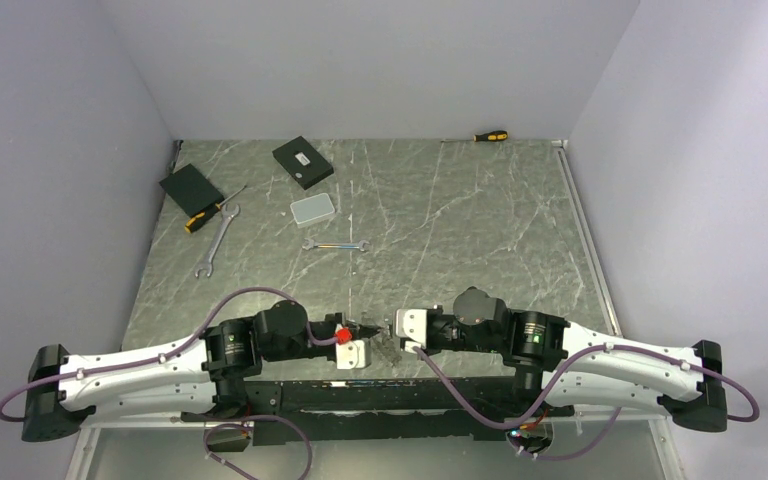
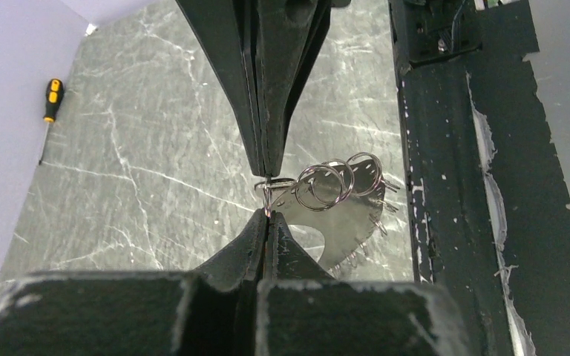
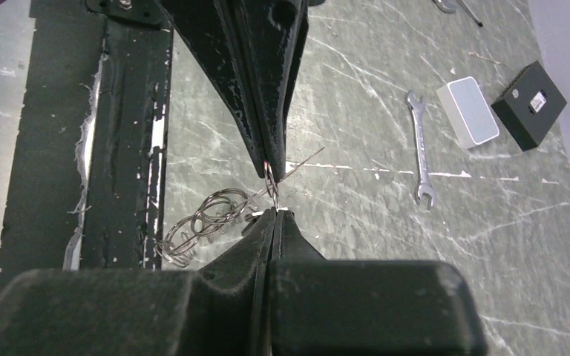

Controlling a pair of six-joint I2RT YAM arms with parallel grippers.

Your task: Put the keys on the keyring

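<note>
The keyring [image 2: 338, 182] is a short chain of overlapping silver wire rings hanging well above the marble table [image 1: 460, 230], near its front edge. It also shows in the right wrist view, where the keyring [image 3: 208, 219] trails left of the fingers. My left gripper [image 2: 269, 216] and right gripper [image 2: 265, 172] meet tip to tip. Both are shut on the same small end ring [image 3: 270, 185] of the chain. From above, the left gripper [image 1: 365, 331] and right gripper [image 1: 398, 330] almost touch. The keys are not to be made out in any view.
Two wrenches [image 1: 217, 240] [image 1: 335, 245], a yellow-and-black screwdriver [image 1: 205, 215], two black boxes [image 1: 191, 190] [image 1: 303, 162] and a pale grey box [image 1: 313, 209] lie at the back left. A second screwdriver [image 1: 490, 135] lies by the back wall. A black rail [image 2: 445, 185] runs under the grippers.
</note>
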